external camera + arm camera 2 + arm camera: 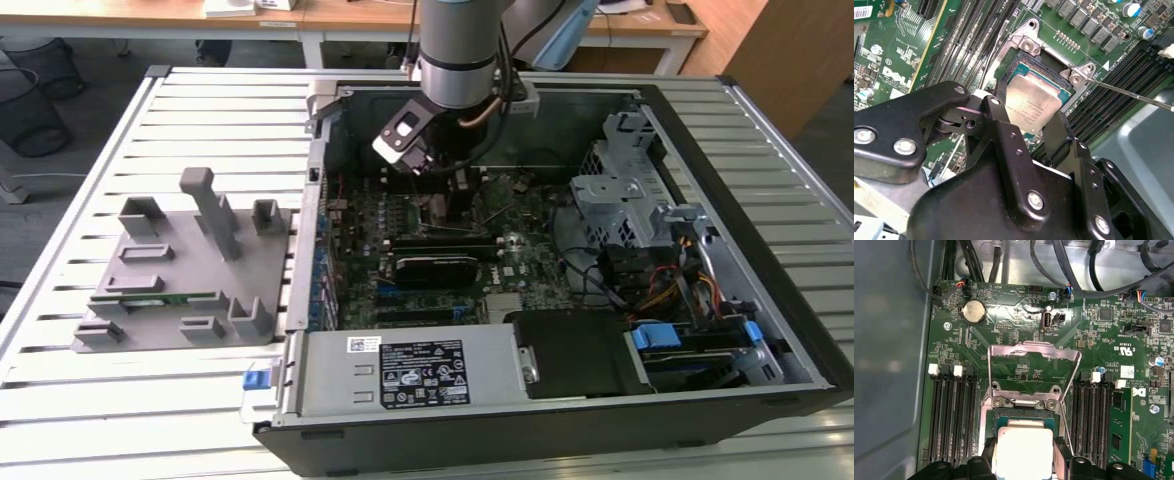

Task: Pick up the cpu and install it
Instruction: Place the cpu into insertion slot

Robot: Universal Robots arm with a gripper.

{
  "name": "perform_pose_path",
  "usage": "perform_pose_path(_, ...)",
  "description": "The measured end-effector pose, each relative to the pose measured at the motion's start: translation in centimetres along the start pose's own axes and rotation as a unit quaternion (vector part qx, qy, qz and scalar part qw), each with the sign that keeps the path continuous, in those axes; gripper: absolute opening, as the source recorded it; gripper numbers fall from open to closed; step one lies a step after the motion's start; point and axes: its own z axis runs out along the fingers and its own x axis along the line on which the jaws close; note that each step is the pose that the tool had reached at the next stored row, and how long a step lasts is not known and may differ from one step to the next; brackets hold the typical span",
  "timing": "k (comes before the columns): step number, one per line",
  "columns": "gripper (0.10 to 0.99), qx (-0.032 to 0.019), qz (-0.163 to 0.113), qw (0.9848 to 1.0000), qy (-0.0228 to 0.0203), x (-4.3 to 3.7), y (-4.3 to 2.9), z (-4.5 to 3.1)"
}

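The cpu [1033,102], a flat silver square with a pale rim, sits between my gripper's [1025,111] two black fingers, which press on its opposite sides. It lies level in or just above the open socket [1026,46] on the green motherboard; I cannot tell whether it is seated. In the first wrist view the cpu [1023,452] is framed by the socket [1021,402], with the metal load plate [1034,351] swung up behind it and my gripper [1024,450] around it. In the exterior view my gripper [447,190] reaches down into the open computer case [694,130].
Memory slots [951,415] flank the socket on both sides. A thin lever rod [1134,95] sticks out beside it. A black block [434,265], a power supply [400,370] and a drive cage [627,190] crowd the case. A grey fixture [187,270] holds a green memory stick [147,297].
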Motion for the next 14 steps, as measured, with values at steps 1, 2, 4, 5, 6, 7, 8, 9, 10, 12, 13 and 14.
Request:
perform_pose_path(1, 0.537, 0.0, 0.0, 1.0, 0.0, 0.0, 0.0, 0.05)
perform_pose_path(2, 0.537, 0.0, 0.001, 1.0, 0.0002, 0.0, -0.01, 0.12)
perform_pose_path(4, 0.537, 0.0, 0.001, 1.0, 0.0005, 0.01, -0.02, 0.23)
perform_pose_path(5, 0.537, 0.0, 0.001, 1.0, 0.0005, 0.01, -0.02, 0.28)
perform_pose_path(6, 0.537, 0.0, 0.001, 1.0, 0.0005, 0.01, -0.02, 0.33)
perform_pose_path(7, 0.537, 0.0, 0.001, 1.0, 0.0005, 0.01, -0.02, 0.38)
perform_pose_path(8, 0.537, 0.0, 0.002, 1.0, 0.0005, 0.01, -0.03, 0.43)
perform_pose_path(9, 0.537, 0.0, 0.002, 1.0, 0.0005, 0.01, -0.03, 0.48)
perform_pose_path(10, 0.537, 0.0, 0.002, 1.0, 0.0005, 0.01, -0.03, 0.52)
perform_pose_path(12, 0.537, 0.0, 0.002, 1.0, 0.0005, 0.01, -0.03, 0.58)
perform_pose_path(13, 0.537, 0.0, 0.002, 1.0, 0.0006, 0.01, -0.03, 0.62)
perform_pose_path(14, 0.537, 0.0001, 0.002, 1.0, 0.0005, 0.01, -0.04, 0.65)
